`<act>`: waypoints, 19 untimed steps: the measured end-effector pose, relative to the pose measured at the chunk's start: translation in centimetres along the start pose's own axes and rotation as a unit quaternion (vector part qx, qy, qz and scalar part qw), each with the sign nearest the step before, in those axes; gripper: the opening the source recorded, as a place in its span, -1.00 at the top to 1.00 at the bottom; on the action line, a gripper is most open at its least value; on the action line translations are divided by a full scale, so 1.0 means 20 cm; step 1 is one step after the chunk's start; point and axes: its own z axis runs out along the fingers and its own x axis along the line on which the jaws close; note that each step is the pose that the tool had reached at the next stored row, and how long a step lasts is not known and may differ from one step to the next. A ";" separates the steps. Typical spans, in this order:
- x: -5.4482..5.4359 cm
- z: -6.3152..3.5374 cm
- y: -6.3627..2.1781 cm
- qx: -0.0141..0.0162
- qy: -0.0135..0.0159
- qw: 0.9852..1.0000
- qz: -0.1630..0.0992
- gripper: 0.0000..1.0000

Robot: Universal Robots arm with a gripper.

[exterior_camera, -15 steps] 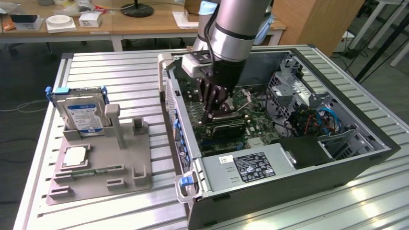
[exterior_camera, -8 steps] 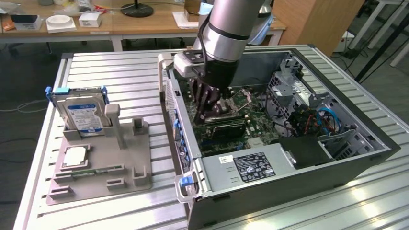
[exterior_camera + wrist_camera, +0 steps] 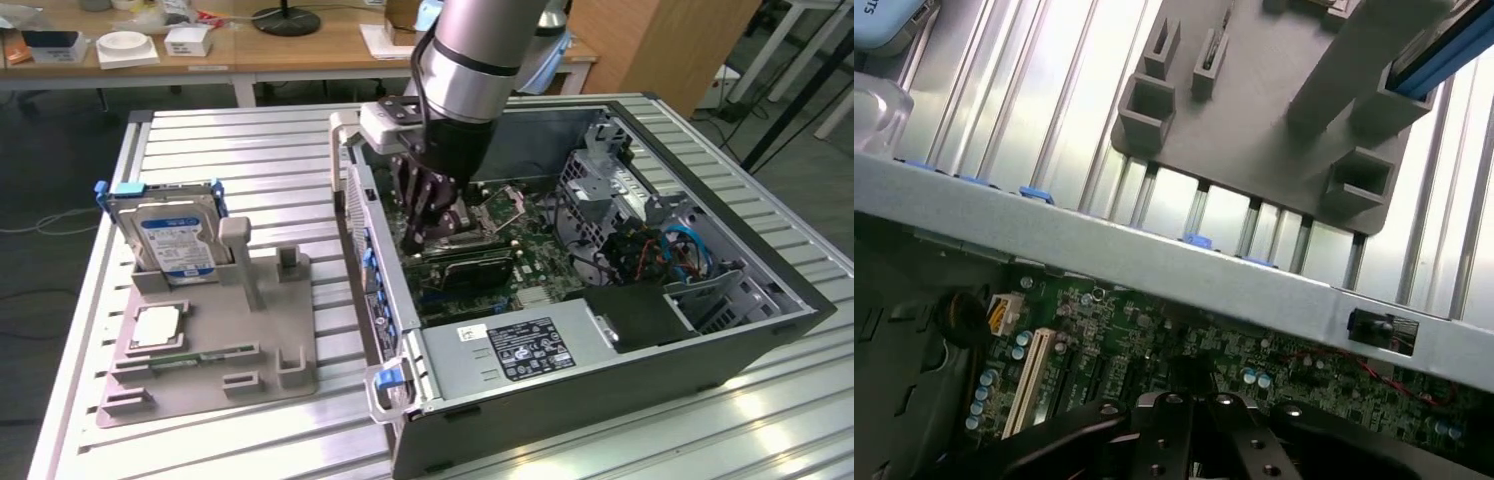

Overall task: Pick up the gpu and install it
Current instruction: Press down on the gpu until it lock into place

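Pincer [image 3: 434, 225] hangs from the arm down inside the open computer case [image 3: 747, 345], which lies on its side on the half of the desk [image 3: 240, 140] toward the exterior view's right. Its fingers are drawn fully together, with no gap between the tips. In the wrist view the closed pincer [image 3: 1194, 425] hovers low over the motherboard [image 3: 1154, 345], near the case wall that faces the grey parts tray [image 3: 214, 340]. The gpu [image 3: 465, 270] is already inside the case. It shows as a dark rectangular card directly below the tips and slightly toward the power supply [image 3: 527, 345], resting on the board. Whether the tips touch its upper edge, pinch it or stand just clear cannot be told, because the fingers hide the meeting point. The card's long axis runs across the case, from the wall beside the tray toward the drive cage on the exterior view's right, roughly parallel to the desk's near edge. I judge that its bracket end points toward the tray-side wall, though the bracket itself is hidden. The silver hard drive [image 3: 171, 240] stands upright in the tray, well apart from the pincer.
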 end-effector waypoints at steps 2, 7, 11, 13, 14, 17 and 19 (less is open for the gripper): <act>0.00 -0.003 0.009 -0.001 -0.001 1.000 0.000 0.79; -0.01 -0.007 0.035 -0.005 -0.005 1.000 -0.001 0.79; -0.01 -0.032 0.048 -0.008 -0.007 1.000 -0.001 0.79; -0.01 -0.051 0.053 -0.008 -0.007 1.000 -0.001 0.79; -0.01 -0.055 0.054 -0.008 -0.007 1.000 -0.001 0.79; -0.01 -0.052 0.053 -0.008 -0.006 1.000 -0.001 0.79; -0.01 -0.039 0.051 -0.007 -0.006 1.000 -0.001 0.79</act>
